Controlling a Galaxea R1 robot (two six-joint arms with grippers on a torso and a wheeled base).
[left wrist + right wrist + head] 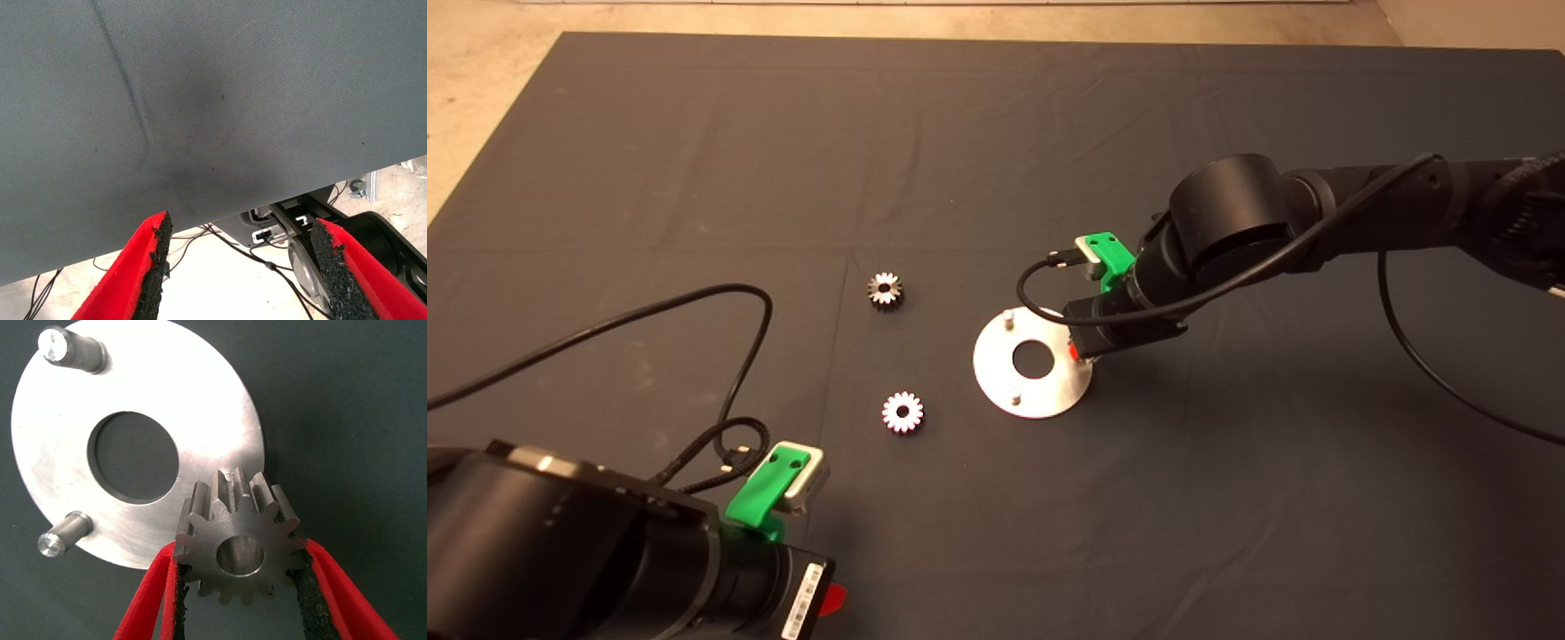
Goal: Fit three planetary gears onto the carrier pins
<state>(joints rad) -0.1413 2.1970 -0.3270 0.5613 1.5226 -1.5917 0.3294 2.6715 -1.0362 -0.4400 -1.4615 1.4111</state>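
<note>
Holding a small toothed gear [239, 547] pinched in my right gripper [239, 587], right over the rim of the shiny disc [60, 440]. My arm hides the third pin; only two pins [70, 350] [61, 535] show. Two more gears [885, 290] [903, 412] lie on the mat [694, 133], left of the disc. My left gripper [240, 273] hangs spread at the mat's near edge. There's a label on its wrist but I can't read it.

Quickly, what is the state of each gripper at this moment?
Left gripper: open, holding nothing, parked at the mat's near edge.
Right gripper: closed on a planetary gear, over the carrier disc.
</note>
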